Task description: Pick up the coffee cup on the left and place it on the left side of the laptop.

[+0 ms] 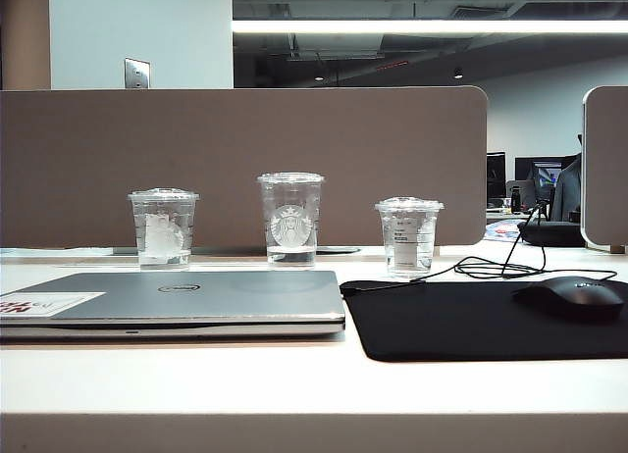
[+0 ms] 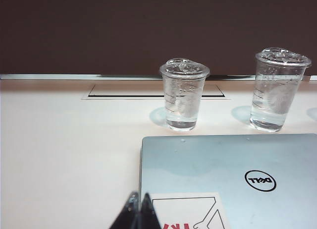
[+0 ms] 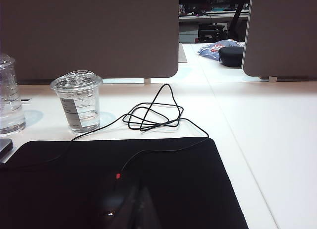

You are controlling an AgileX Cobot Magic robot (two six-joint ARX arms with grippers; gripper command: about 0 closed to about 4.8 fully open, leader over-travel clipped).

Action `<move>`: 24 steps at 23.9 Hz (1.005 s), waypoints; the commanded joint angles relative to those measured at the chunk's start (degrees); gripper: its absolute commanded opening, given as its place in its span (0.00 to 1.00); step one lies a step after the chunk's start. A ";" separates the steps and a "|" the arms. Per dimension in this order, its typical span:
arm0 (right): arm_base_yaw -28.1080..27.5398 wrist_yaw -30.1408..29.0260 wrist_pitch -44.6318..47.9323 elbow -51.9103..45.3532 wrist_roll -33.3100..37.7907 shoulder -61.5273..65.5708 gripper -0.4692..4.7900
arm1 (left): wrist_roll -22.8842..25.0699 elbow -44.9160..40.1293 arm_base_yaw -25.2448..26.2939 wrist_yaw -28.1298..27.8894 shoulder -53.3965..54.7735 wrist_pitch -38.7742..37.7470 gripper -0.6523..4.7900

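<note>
The coffee cup (image 1: pixel 163 227), short and clear with a flat lid and a whitish print, stands upright on the desk behind the laptop's left end. The closed silver Dell laptop (image 1: pixel 196 296) lies flat near the front, with a white sticker at its left corner. In the left wrist view the coffee cup (image 2: pixel 183 97) stands just past the laptop (image 2: pixel 223 164). My left gripper (image 2: pixel 140 197) is shut and empty, over the laptop's near corner and well short of the cup. My right gripper (image 3: pixel 140 192) is shut and empty above the black mouse mat (image 3: pixel 163 179). Neither gripper shows in the exterior view.
A taller Starbucks cup (image 1: pixel 290 218) and a short cup with a white label (image 1: pixel 409 235) stand in the same row. A black mouse (image 1: pixel 574 298) sits on the mat (image 1: pixel 471 321), its cable (image 3: pixel 153 115) coiled behind. A brown divider (image 1: pixel 245 159) walls the back.
</note>
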 commanded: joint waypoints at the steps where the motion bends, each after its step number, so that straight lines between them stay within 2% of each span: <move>1: 0.00 -0.39 1.22 -0.17 0.04 -0.11 0.09 | 0.02 0.28 0.15 0.04 0.04 1.11 0.11; 8: 0.00 -0.35 0.90 1.22 0.07 -0.11 0.09 | -0.02 1.11 0.15 -0.04 0.02 1.95 0.11; 14: 0.04 -0.42 -0.61 9.66 0.72 0.55 0.09 | -0.50 7.65 0.15 -3.65 1.75 1.90 0.11; 20: 0.22 -2.80 -3.63 17.20 0.68 3.56 0.09 | -1.07 13.11 0.13 -3.23 11.32 2.75 0.11; 24: 0.22 -8.72 -3.52 22.47 0.68 9.44 0.08 | -1.36 16.92 0.09 -2.12 21.64 9.60 0.11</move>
